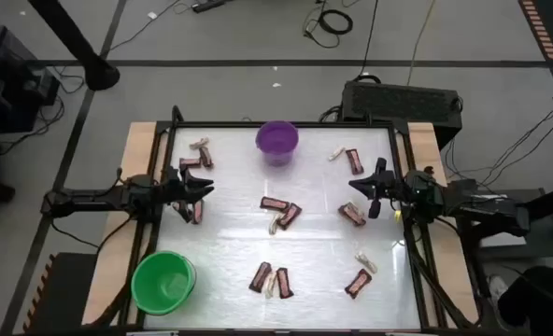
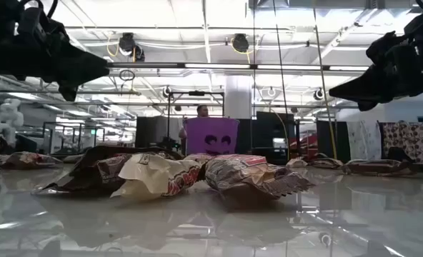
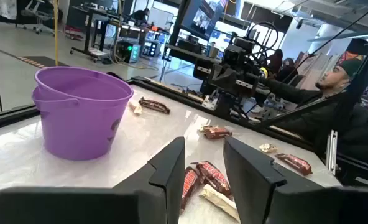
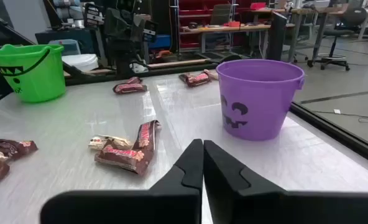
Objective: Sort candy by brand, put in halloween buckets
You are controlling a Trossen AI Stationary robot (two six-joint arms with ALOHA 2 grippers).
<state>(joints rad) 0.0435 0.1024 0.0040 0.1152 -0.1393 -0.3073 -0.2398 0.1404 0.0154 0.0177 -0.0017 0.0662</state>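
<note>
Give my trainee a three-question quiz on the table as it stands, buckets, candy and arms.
1. True or false: the green bucket sits at the table's near-left corner in the high view.
2. Which gripper has its fingers shut: A) left gripper B) right gripper?
3. Fill in: the bucket at the table's far edge is the ____ bucket.

Key: 1 true; 2 B, the right fingers press together while the left stand apart, both above loose candy bars; 3 purple.
</note>
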